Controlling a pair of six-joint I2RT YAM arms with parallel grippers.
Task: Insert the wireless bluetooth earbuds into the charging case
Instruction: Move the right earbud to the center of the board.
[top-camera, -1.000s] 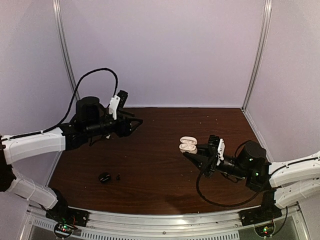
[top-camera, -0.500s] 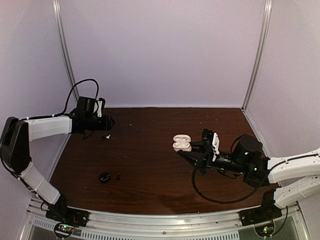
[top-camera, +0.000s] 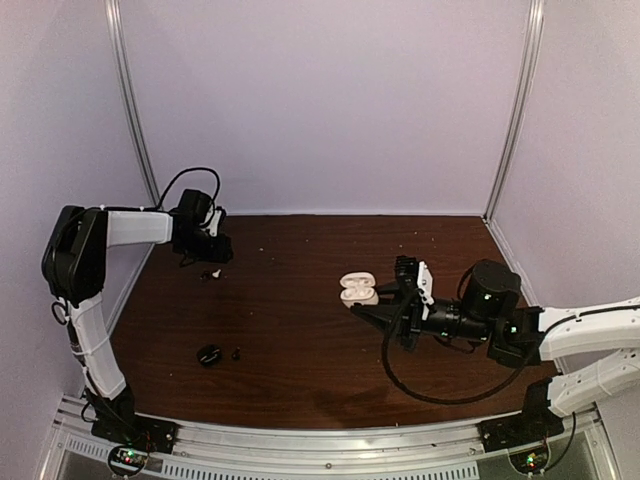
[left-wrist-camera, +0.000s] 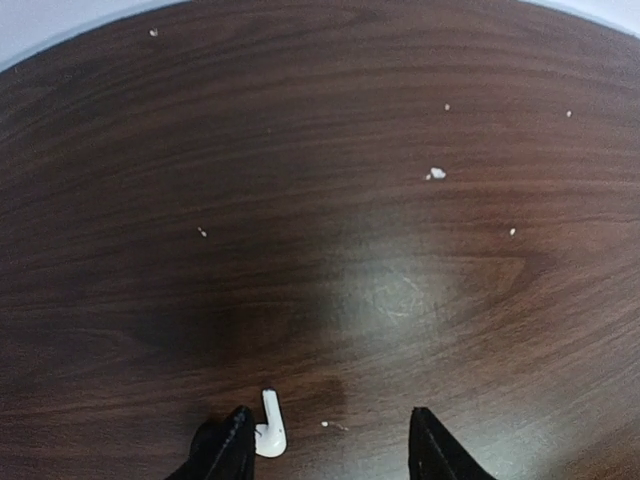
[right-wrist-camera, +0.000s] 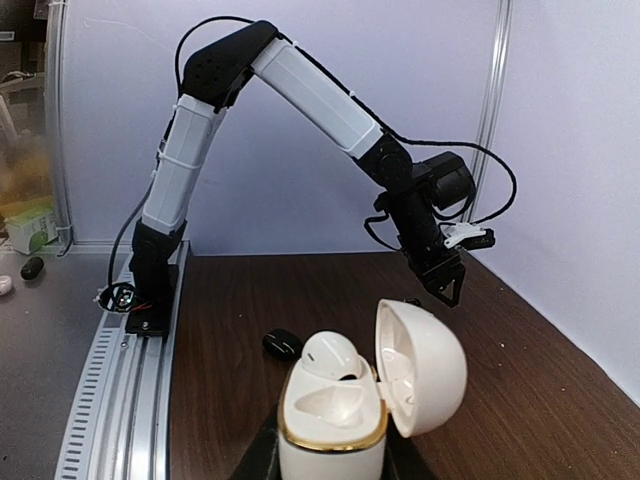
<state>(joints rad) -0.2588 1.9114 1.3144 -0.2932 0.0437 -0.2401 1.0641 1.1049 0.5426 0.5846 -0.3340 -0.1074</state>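
One quick swing and the left arm (top-camera: 140, 228) has folded back to the far-left corner. Its left jaws are down now, standing part-open over the dark wood-grain tabletop (left-wrist-camera: 400, 200), with the small glossy white stemmed plastic earbud (left-wrist-camera: 270, 428) just beside one tip. That looks like a pickup lined up, not yet pinched. Nearer the front, a black pebble-like case (top-camera: 209, 354) lies beside a small black piece. On the right, the right jaws have carried the smooth white egg-shaped charging case (right-wrist-camera: 335, 410) slightly leftward, clamped at its base. Lid up, one white bud (right-wrist-camera: 330, 352) seated, the other socket seemingly free.
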